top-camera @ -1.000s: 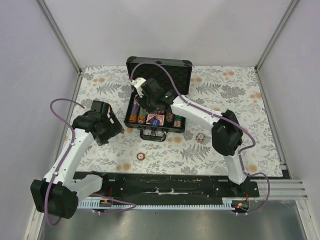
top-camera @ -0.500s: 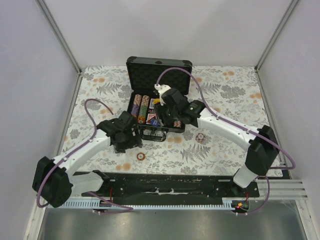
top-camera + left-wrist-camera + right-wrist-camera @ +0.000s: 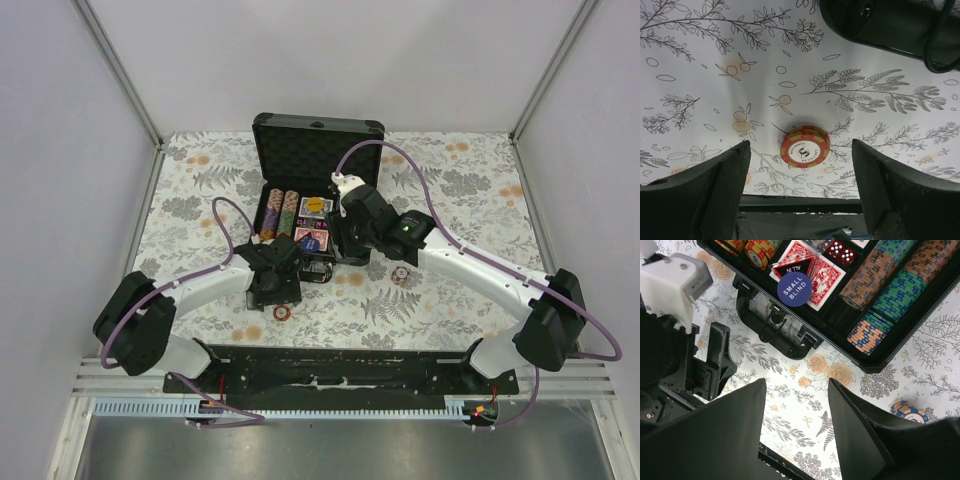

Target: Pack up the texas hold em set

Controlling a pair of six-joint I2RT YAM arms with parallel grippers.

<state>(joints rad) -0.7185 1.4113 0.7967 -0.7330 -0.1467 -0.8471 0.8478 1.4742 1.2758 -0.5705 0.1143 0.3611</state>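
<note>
The black case (image 3: 360,253) lies open mid-table, its foam-lined lid (image 3: 318,148) upright behind. It holds rows of striped chips (image 3: 890,285), a red card deck (image 3: 821,276), a blue "small blind" button (image 3: 794,289), a black triangular button (image 3: 795,267) and red dice (image 3: 841,251). A loose red-and-yellow chip (image 3: 805,146) lies flat on the cloth; it also shows in the top view (image 3: 282,312). My left gripper (image 3: 800,150) hovers open over it, jaws either side. My right gripper (image 3: 797,385) is open and empty above the cloth, just in front of the case, to the right of its handle (image 3: 775,325).
Another loose chip (image 3: 402,275), blue and orange (image 3: 909,411), lies right of the case front. The left arm's wrist (image 3: 685,355) is close beside my right gripper. The black base rail (image 3: 340,365) runs along the table's near edge.
My left arm has swung right and toward the near edge, coming over the red-and-yellow chip. My right gripper has drawn back out of the case toward its front edge.
</note>
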